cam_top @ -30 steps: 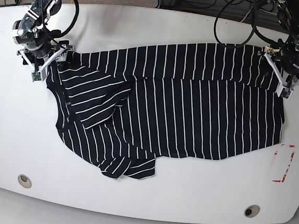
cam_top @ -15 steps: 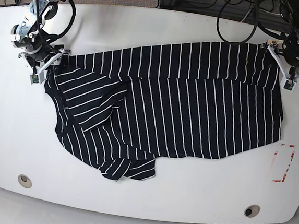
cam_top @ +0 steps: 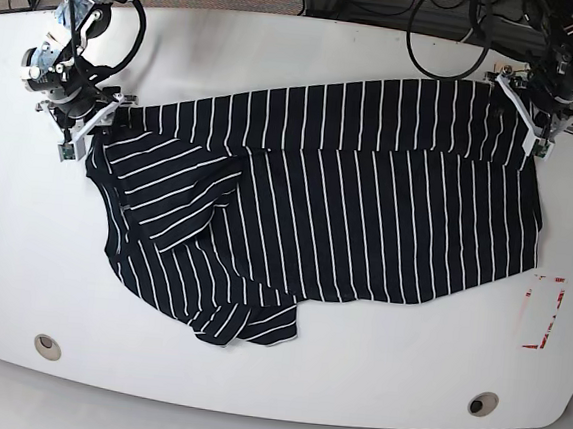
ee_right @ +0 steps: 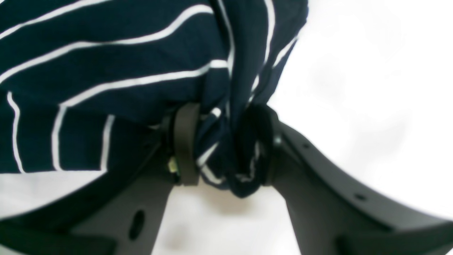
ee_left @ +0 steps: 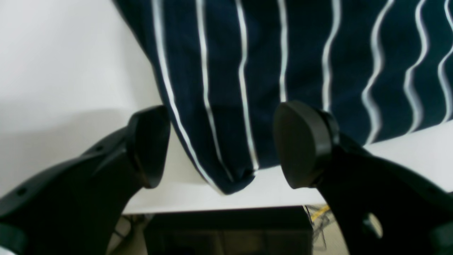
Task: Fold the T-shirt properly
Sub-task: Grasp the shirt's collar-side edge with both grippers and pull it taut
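Two end effectors. Left end effector (ee_left: 221, 148): fingers wide apart, straddling shirt corner, not gripping. Right end effector (ee_right: 223, 148): clamped on bunched fold of shirt (cam_top: 348, 200). One shirt, spread on white surface (cam_top: 282, 385), partly folded. One red-marked tag (cam_top: 544, 312) near shirt's edge.

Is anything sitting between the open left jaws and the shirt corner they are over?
Nothing visible. In the left wrist view the T-shirt corner lies directly between the open left gripper jaws.
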You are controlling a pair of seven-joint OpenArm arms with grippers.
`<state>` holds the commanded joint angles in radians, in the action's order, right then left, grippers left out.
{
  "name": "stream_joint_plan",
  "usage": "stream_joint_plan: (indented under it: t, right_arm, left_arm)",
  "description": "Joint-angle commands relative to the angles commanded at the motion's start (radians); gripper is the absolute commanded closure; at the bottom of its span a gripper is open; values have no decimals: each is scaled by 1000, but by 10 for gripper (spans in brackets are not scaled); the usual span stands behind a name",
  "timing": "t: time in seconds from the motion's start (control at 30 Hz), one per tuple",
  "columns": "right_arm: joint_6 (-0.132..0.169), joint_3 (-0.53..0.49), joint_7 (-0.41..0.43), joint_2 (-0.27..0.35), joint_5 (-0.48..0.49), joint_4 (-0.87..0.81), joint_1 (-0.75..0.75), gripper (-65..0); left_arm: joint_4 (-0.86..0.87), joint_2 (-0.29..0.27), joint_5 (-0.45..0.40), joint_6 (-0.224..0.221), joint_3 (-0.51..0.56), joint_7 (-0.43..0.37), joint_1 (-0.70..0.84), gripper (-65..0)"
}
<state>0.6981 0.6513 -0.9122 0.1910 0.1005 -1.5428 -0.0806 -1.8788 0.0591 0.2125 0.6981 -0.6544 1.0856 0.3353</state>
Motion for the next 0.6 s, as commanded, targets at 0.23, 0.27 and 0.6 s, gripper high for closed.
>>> stream_joint_plan:
  t: [0.23, 0.27, 0.6]
  right_arm:
    - [0, 0, 0, 0, 0, 0, -2, -227]
    - [0, 0, 0, 0, 0, 0, -2, -225]
    - [0, 0, 0, 0, 0, -2, -3, -179]
  left_arm:
    - [64, 9, 0, 0, 2, -34, 2, -442]
    - [71, 9, -2, 0, 2, -35, 2, -440]
    - [161, 8, -117, 0, 18, -115, -5, -224]
